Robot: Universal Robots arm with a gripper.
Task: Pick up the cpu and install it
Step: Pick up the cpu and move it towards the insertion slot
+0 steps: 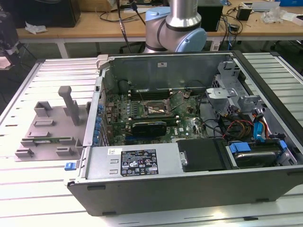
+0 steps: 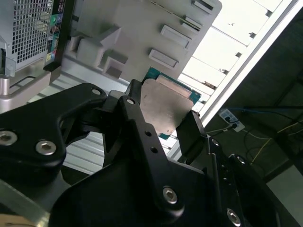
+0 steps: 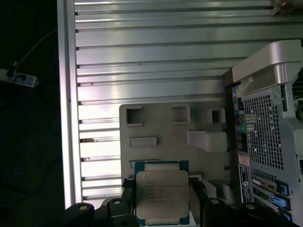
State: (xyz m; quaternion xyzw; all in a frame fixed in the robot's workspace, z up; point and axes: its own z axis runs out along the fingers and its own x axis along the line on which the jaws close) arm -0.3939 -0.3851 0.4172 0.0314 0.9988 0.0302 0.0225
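Open PC case (image 1: pixel 189 189) takes most of the exterior view and lies on a slatted metal table (image 1: pixel 28 189). The arm (image 1: pixel 182 19) is at top centre of that frame, a grey fixture tray (image 1: pixel 45 137) sits at the exterior view's left just beside the case, and the motherboard socket (image 1: pixel 154 109) is mid-frame inside it. The gripper (image 2: pixel 163 113) is seen in both wrist views, clamped on the cpu (image 2: pixel 165 101). Black fingers (image 2: pixel 137 120) press two opposite edges, spread no wider than the chip. The cpu sits between them w/ its silver top toward the cams and green board edge showing round it — tray behind it, case's perforated panel (image 3: pixel 265 127) near. The chip is clear of the tray. The second wrist view gives the finger links & screws close up. The first wrist view gives the chip square-on, plus tray pockets and a power strip (image 3: pixel 19 78) on the floor. The exterior view gives the case interior.
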